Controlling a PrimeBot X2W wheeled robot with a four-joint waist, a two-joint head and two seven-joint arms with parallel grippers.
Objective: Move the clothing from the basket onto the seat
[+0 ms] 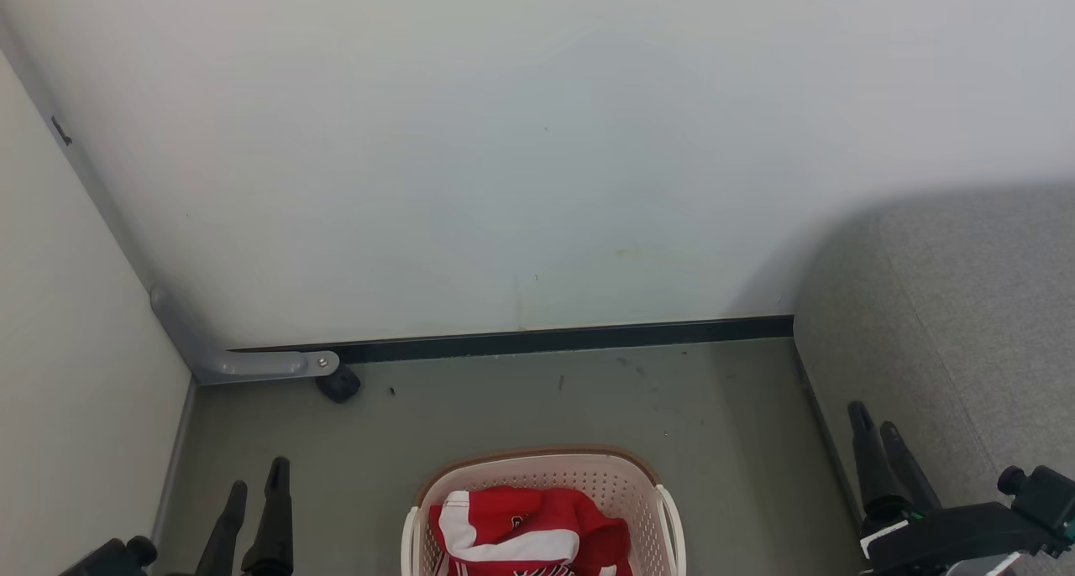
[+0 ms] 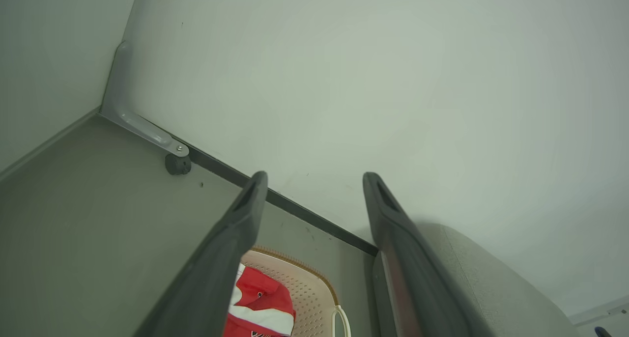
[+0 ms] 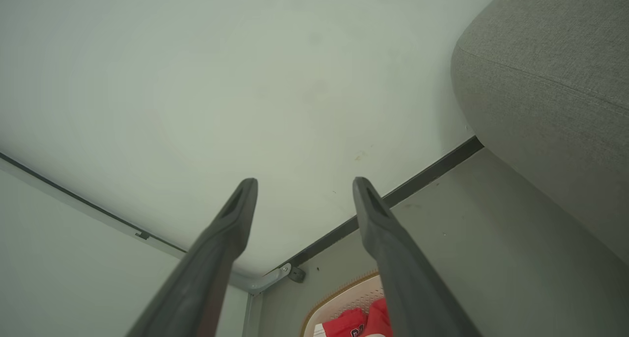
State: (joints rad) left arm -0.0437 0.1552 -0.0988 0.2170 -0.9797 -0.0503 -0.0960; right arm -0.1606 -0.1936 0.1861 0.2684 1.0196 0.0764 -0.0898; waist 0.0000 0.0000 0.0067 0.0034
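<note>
Head view: the basket (image 1: 537, 457) stands on the floor (image 1: 588, 400) at six o'clock, cut by the bottom edge. The red-and-white clothing (image 1: 525, 530) lies heaped inside it. The grey seat (image 1: 966, 324) takes up the three to four o'clock side, well apart from the basket. The left gripper (image 1: 259, 475) rises at seven o'clock with its fingers parted and empty. The right gripper (image 1: 873, 418) stands at four o'clock, in front of the seat's edge. A pale wall (image 1: 504, 139) covers the upper half, and a grey bracket (image 1: 252, 362) sits in the corner at eight o'clock.

Left wrist view: the left gripper (image 2: 316, 177) is spread wide with nothing between its fingers. The basket (image 2: 314, 288) and clothing (image 2: 260, 305) show at six o'clock, between the fingers and far below them. The seat (image 2: 491, 278) is at five o'clock and the bracket (image 2: 142, 126) at ten.

Right wrist view: the right gripper (image 3: 304, 182) is likewise spread and empty. The basket (image 3: 344, 293) with the clothing (image 3: 354, 322) peeks in at six o'clock beside the right-hand finger. The seat (image 3: 550, 81) bulks at two o'clock.
</note>
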